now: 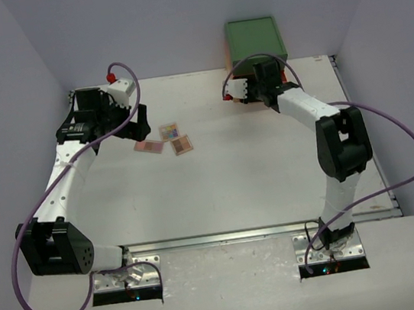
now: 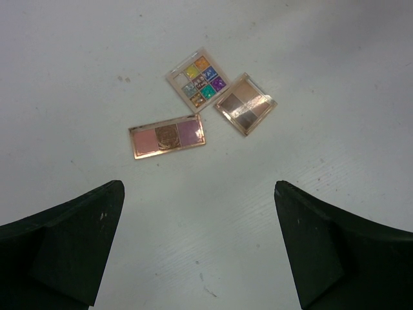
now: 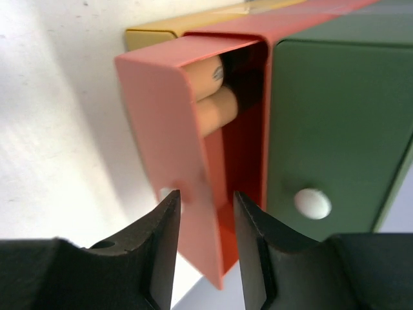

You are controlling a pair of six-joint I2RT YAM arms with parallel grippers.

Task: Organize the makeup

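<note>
Three flat palettes lie together on the table: a long pink one (image 2: 167, 136), a colourful square one (image 2: 199, 81) and a tan-brown one (image 2: 245, 104); they also show in the top view (image 1: 170, 138). My left gripper (image 2: 199, 188) is open and empty, hovering just short of them (image 1: 140, 126). My right gripper (image 3: 206, 206) is at the drawer chest (image 1: 254, 38), its jaws closed narrowly round the front panel of the pulled-out orange drawer (image 3: 193, 168), the left finger against its white knob. Two tan bottles (image 3: 213, 93) lie inside that drawer.
The green drawer (image 3: 335, 116) with a white knob (image 3: 312, 203) sits shut beside the orange one, and a yellow part (image 3: 155, 35) shows beyond it. The chest stands at the table's far edge against the back wall. Purple cables loop off both arms.
</note>
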